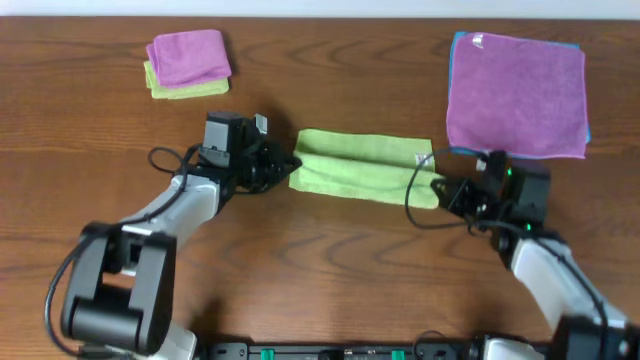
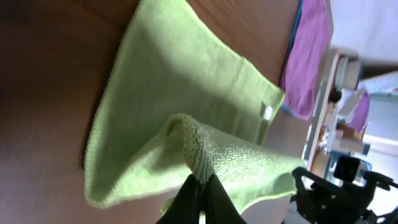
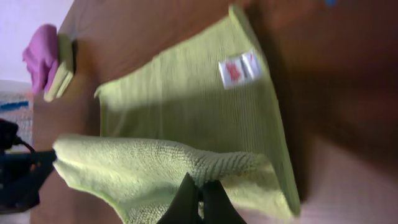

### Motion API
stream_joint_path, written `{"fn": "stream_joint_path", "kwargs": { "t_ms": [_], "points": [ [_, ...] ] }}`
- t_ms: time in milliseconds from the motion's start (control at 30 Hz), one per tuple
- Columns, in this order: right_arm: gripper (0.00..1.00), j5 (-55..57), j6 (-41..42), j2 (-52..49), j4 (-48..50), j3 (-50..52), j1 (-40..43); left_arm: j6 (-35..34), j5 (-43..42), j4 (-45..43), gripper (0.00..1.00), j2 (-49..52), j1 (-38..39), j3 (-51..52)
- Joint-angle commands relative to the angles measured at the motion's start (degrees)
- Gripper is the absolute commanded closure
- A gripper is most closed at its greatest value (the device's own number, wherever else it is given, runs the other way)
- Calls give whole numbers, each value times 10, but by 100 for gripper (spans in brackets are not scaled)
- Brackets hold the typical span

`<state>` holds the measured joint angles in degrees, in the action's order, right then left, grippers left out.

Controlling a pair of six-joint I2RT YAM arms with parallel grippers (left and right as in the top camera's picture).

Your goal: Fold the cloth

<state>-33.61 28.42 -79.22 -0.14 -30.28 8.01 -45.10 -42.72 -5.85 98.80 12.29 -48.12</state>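
The wooden surface carries a spread purple cloth at the far right. The green cloth lies at the centre as a long band between the two arms. A small folded pile sits at the far left, well apart from it.

The left gripper is clenched on the band's left end and the right gripper on its right end. Both wrist views show the near edge pinched and raised over the flat layer.

The fold looks half made. To finish it well, both ends should travel away together at one height with the raised edge taut. They should lower onto the far edge before letting go, so that the corners meet without a sagging middle.
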Motion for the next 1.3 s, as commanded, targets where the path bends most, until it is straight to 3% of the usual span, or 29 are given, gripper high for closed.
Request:
{"fn": "stream_joint_path", "kwargs": {
  "t_ms": [0,433,800,867,933,1067,1133,1267],
  "points": [
    [99,34,-20,-47,7,-38,-4,-32,27,-18,94,31,-5,-13],
    [99,80,-38,-187,32,-153,-47,-31,48,-19,94,135,-5,-151],
    [98,104,-41,-212,36,-166,-47,-27,57,-17,94,170,-5,-158],
    [96,115,-43,-212,36,-166,-47,-25,60,-17,94,172,-5,-158],
    [84,120,-43,-212,36,-166,-47,-19,61,-17,93,172,-5,-158],
    [60,120,-43,-212,36,-166,-47,-12,56,-17,60,172,-12,-158],
    [56,115,-43,-210,36,-166,-46,-11,48,-17,42,172,-19,-158],
    [51,103,-42,-198,36,-166,-46,4,12,-17,26,170,-35,-159]
  ]
}}
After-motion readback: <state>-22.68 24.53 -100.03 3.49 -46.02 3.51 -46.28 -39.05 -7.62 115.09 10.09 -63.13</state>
